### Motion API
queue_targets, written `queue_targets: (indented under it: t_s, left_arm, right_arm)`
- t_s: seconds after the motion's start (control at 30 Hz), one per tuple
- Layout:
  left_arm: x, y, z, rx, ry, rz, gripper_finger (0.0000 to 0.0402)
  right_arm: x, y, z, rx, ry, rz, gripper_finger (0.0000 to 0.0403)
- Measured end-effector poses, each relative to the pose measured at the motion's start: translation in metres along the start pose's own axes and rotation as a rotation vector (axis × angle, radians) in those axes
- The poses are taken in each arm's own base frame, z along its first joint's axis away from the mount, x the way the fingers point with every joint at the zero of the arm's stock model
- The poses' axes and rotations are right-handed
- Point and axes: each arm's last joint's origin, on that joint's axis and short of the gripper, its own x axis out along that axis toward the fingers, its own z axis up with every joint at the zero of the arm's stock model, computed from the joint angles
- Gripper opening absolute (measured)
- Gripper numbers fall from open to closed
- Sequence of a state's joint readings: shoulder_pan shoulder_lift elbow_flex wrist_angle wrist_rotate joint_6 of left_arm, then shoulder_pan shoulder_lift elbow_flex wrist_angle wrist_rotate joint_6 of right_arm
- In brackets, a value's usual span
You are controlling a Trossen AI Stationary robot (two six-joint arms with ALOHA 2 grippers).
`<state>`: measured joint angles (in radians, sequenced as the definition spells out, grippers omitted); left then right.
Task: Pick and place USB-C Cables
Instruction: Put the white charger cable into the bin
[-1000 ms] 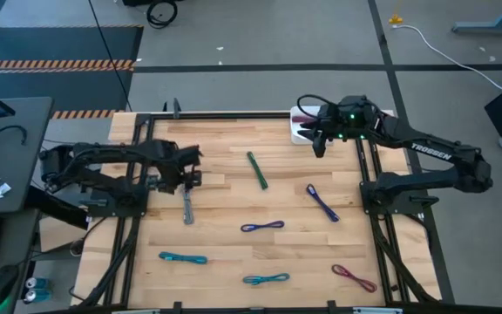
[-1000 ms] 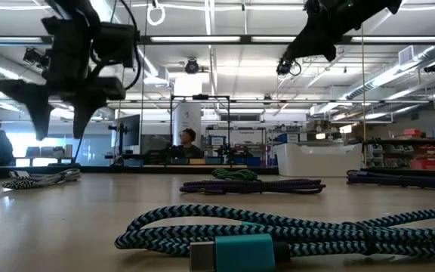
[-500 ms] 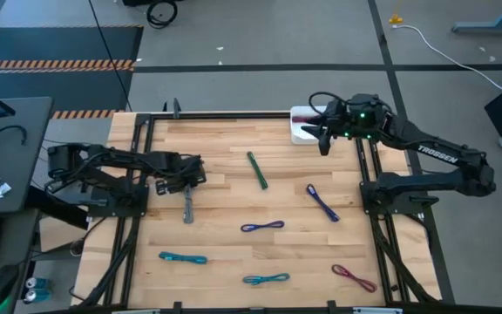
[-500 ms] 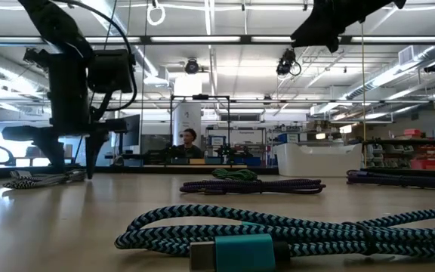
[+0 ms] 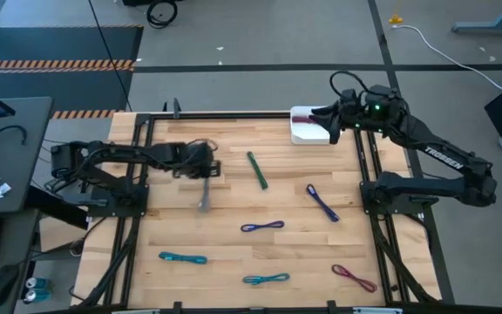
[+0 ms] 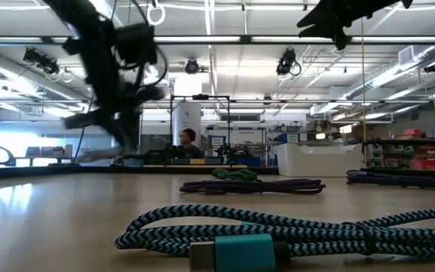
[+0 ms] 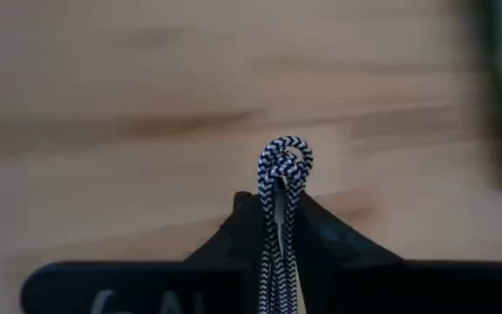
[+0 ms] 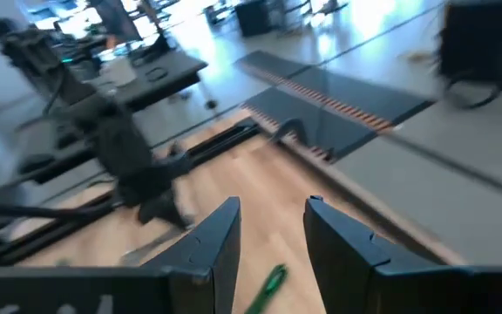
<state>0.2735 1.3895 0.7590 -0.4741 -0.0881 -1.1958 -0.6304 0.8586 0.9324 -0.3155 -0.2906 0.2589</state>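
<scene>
My left gripper (image 5: 206,171) is shut on a grey, black-and-white braided USB-C cable (image 5: 204,199) over the table's left half. In the left wrist view the cable's looped end (image 7: 284,159) sticks out past the fingertips. My right gripper (image 5: 330,124) hovers open at the far right, beside the white bin (image 5: 306,128), with nothing between its fingers (image 8: 225,235). Lying flat on the wood are a green cable (image 5: 257,170), two purple-blue ones (image 5: 322,201) (image 5: 262,227), two teal ones (image 5: 182,258) (image 5: 265,279) and a maroon one (image 5: 354,277). My left gripper pinches the grey cable between its two fingers just behind the looped end (image 7: 282,187). The doubled strands run back between the fingers, along them. The fingers slant down from the table's left side. The cable's other end (image 5: 203,204) trails below the gripper, clear of the wood.
In the low view a teal cable (image 6: 278,230) lies close in front, with a purple one (image 6: 255,185), the green one (image 6: 232,174) and the bin (image 6: 316,159) behind it. A person sits in the room beyond the table (image 6: 189,140). Bare wood lies between the cables.
My left gripper has come down on the grey cable, shut on it, then risen and moved toward the table's right edge. The cable has left the wood and trails below it. My right gripper has risen a little.
</scene>
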Motion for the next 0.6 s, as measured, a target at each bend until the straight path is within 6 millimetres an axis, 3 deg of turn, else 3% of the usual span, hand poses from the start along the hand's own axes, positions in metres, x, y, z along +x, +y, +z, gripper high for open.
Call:
queue_targets:
  t_s: [0.17,0.33,0.47,0.6]
  left_arm:
    - [-0.037,-0.053,0.034,0.162,-0.163,-0.266,0.0045]
    - [-0.088,-0.095,0.068,0.301,-0.395,-0.510,0.0045]
    - [-0.121,-0.112,0.086,0.400,-0.557,-0.607,0.0045]
    - [-0.139,-0.118,0.096,0.466,-0.635,-0.621,0.0046]
  right_arm:
    - [0.019,-0.011,-0.006,0.100,0.116,0.124,0.0137]
    - [0.047,-0.020,-0.017,0.166,0.228,0.198,0.0166]
    - [0.078,-0.018,-0.023,0.178,0.252,0.304,0.0206]
    - [0.108,-0.001,-0.021,0.141,0.147,0.414,0.0249]
